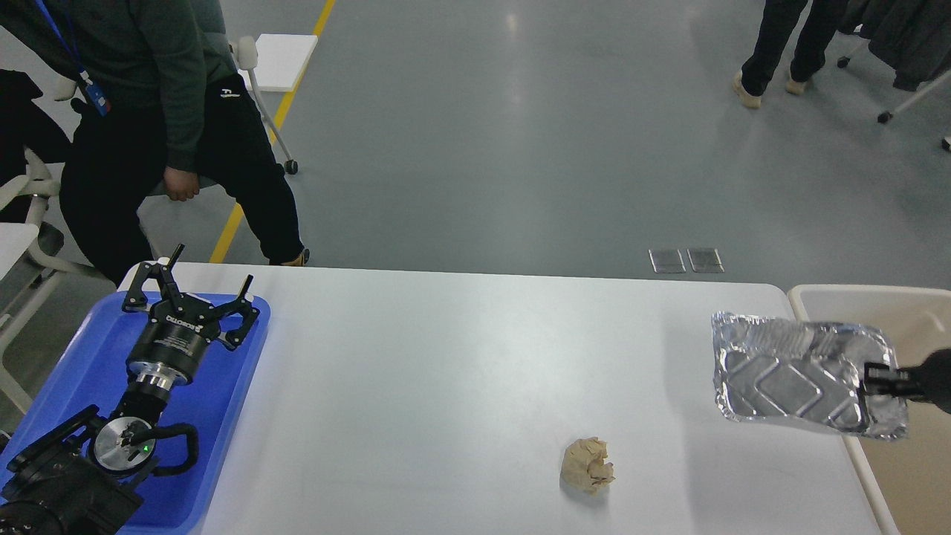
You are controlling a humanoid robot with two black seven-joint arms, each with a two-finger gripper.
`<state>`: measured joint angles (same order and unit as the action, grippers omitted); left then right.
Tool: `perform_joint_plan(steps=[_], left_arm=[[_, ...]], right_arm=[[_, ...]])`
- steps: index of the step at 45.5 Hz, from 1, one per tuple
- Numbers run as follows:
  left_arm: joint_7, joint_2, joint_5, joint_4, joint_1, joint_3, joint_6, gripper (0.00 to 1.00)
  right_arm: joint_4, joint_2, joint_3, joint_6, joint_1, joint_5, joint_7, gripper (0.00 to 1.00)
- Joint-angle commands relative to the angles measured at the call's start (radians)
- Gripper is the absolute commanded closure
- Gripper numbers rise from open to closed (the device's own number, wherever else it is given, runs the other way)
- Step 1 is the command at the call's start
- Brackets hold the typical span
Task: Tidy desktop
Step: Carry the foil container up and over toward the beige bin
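Head view shows my right gripper (873, 386) clamped on a foil tray (799, 375), held over the white counter (446, 371) at its right edge beside the beige bin (854, 297). My left gripper (195, 286) hangs spread above the blue tray (74, 371) (empty-handed). One crumpled paper ball (588, 464) remains; I judge tidying unfinished.

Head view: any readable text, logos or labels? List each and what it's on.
White lettering on the left gripper body: looks like "ROBOTIQ", too small to be sure.
Small white logo on the bystander's black trousers: not readable.
Blue lanyard badge: no legible text.
Foil tray, crumpled paper ball, desktop, blue tray, bin: none.
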<state>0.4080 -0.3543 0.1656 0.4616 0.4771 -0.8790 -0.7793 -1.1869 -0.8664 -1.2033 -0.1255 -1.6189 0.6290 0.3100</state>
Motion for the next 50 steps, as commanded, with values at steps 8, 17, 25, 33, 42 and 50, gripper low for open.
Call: perform_joint_plan(steps=[8,17,25,33,42,50], left_arm=[[0.000,0.001,0.000,0.000,0.000,0.000,0.000,0.01],[0.000,0.000,0.000,0.000,0.000,0.000,0.000,0.01],[0.000,0.000,0.000,-0.001,0.000,0.000,0.000,0.01],[0.000,0.000,0.000,-0.001,0.000,0.000,0.000,0.01],[0.000,0.000,0.000,-0.001,0.000,0.000,0.000,0.01],[0.000,0.000,0.000,-0.001,0.000,0.000,0.000,0.01]], right_arm=[[-0.286,-0.014,-0.232,-0.226,-0.580,0.003,0.000,1.00],[-0.327,-0.008,-0.240,-0.394,-0.783,0.003,-0.002,1.00],[-0.327,0.041,-0.281,-0.479,-0.889,0.002,0.000,1.00],[-0.329,0.116,-0.343,-0.511,-0.958,-0.034,0.000,1.00],[-0.333,0.155,-0.334,-0.537,-0.970,-0.098,0.000,1.00],[-0.343,0.155,-0.315,-0.537,-0.969,-0.100,0.000,1.00]])
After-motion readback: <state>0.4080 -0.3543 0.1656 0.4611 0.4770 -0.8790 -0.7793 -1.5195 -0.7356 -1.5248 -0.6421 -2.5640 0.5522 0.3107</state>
